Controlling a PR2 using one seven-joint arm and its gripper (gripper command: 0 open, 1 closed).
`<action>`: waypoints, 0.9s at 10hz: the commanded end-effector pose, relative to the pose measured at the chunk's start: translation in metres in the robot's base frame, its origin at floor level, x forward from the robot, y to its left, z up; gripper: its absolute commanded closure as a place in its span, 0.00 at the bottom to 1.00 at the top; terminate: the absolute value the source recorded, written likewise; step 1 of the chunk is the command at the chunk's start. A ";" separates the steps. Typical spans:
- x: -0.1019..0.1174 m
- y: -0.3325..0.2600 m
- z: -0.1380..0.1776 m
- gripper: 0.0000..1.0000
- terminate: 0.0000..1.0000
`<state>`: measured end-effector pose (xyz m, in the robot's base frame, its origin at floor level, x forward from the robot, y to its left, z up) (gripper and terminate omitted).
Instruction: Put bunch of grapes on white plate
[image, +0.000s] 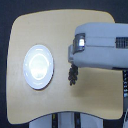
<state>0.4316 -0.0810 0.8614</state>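
A light wooden table (65, 95) with rounded corners fills most of the exterior view, seen from above. Across its upper portion on the exterior view's right reaches the robot's arm (102, 47) — a broad, pale grey boxy housing that enters from the right edge and ends near the table's middle.

The white plate (38, 66) lies flat on the table toward the exterior view's left, round and glossy, with nothing on it. It sits well apart from the arm.

The gripper (74, 59) is at the arm's leftward end, mostly hidden beneath the housing, so its fingers cannot be made out; whether they are spread or clamped cannot be told from this angle.

The bunch of grapes (73, 74) — a small, dark, elongated cluster — shows just below the arm's end, its upper tip meeting the edge of the housing where the gripper is. It lies to the right of the plate, clear of the rim, with bare table between them. Whether it rests on the table or hangs from the gripper cannot be told.
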 end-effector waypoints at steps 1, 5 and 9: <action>-0.006 0.116 -0.015 1.00 0.00; -0.013 0.181 -0.026 1.00 0.00; -0.019 0.227 -0.047 1.00 0.00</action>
<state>0.4188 0.0946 0.8368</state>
